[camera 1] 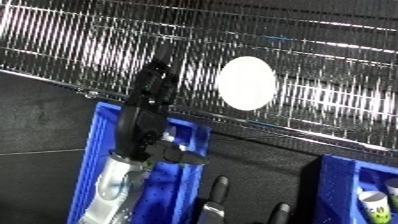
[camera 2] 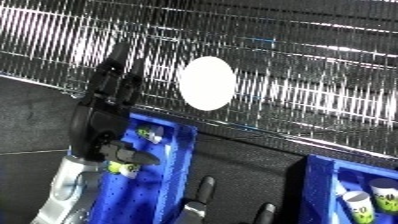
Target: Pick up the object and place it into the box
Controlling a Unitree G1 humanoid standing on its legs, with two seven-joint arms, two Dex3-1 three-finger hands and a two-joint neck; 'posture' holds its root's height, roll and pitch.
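Note:
A white oval object (camera 1: 246, 82) lies on a wire-mesh shelf (camera 1: 338, 45) that runs across the upper part of the view. My left hand (camera 1: 147, 105) reaches up from the lower left, its straight fingers (camera 1: 156, 74) over the shelf's front edge. It is open, holds nothing, and stays apart from the white object on its right. Below the hand stands a blue bin (camera 1: 96, 145) with small white and green items (camera 2: 151, 134) inside. Only the straight fingers of my right hand (camera 1: 216, 190) show, at the bottom centre, open and empty.
A second blue bin (camera 2: 320, 190) at the lower right holds white and green cups (camera 2: 355, 202). Dark floor lies between the two bins and at the far left. The shelf's metal front rail (camera 1: 266, 127) slants down to the right.

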